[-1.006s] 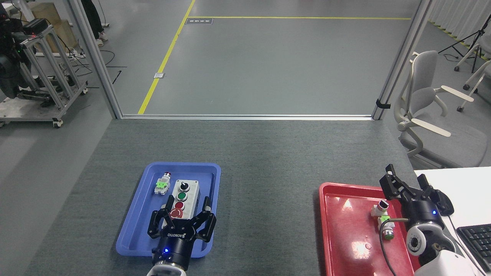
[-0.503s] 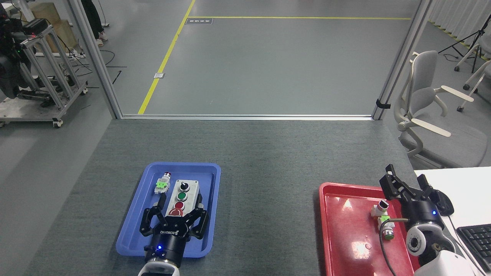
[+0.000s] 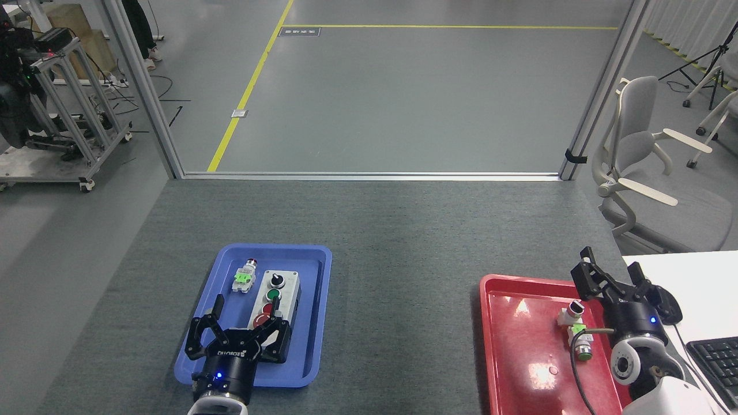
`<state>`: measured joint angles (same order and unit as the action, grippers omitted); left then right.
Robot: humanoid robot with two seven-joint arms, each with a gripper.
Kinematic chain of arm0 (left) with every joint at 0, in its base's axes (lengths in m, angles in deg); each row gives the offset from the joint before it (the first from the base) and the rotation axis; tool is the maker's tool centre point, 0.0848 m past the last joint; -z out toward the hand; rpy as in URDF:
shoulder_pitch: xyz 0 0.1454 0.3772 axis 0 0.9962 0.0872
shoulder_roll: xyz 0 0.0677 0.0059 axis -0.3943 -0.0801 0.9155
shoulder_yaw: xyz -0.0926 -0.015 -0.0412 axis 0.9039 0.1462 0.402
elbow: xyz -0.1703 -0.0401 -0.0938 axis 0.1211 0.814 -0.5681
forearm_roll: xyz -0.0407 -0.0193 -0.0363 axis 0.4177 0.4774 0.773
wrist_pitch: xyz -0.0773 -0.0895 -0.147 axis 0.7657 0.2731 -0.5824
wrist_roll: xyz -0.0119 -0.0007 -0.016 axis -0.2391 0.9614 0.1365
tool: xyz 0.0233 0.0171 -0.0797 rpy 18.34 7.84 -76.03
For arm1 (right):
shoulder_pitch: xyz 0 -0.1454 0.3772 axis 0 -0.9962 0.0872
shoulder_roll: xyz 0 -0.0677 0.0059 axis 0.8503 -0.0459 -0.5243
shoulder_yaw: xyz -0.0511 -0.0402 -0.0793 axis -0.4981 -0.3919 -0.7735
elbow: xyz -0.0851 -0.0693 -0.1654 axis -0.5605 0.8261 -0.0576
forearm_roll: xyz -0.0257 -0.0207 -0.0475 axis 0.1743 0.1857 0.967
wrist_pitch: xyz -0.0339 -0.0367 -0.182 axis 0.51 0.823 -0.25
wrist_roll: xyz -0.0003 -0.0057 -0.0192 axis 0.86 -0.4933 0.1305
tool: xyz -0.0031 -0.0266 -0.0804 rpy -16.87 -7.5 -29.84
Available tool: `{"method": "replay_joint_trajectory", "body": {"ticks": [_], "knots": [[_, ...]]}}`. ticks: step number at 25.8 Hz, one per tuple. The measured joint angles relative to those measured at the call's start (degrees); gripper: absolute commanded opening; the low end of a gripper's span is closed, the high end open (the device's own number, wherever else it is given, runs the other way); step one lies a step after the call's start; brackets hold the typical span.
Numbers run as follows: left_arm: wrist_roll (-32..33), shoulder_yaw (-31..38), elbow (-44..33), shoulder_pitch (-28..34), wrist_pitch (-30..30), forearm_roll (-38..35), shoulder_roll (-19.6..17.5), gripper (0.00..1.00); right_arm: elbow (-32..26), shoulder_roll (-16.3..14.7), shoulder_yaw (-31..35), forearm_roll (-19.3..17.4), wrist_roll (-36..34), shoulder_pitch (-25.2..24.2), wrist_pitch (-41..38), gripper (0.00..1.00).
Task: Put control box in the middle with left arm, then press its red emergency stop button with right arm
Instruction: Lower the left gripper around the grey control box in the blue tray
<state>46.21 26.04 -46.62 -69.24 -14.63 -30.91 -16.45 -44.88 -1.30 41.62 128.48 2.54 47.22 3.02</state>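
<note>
My left gripper (image 3: 245, 314), spread and holding nothing, sits lower left over the blue tray (image 3: 199, 346), beside the control box (image 3: 277, 300), which awaits pickup. My right gripper (image 3: 611, 276), also spread, waits lower right.

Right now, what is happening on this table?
The left pincer hangs open over the near end of the control box, which lies in the blue tray, not yet gripped. The right pincer waits open beside the red tray. The emergency stop button is only partly hidden behind the left pincer.
</note>
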Motion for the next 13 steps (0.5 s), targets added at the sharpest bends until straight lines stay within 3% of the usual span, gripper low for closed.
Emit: {"method": "replay_joint_trajectory", "body": {"ticks": [13], "knots": [[-2.12, -0.42, 5.34, -0.46, 0.3, -0.55, 1.47, 0.98, 0.0, 0.03, 0.0, 0.04, -0.04, 0.0, -0.28, 1.0]]}}
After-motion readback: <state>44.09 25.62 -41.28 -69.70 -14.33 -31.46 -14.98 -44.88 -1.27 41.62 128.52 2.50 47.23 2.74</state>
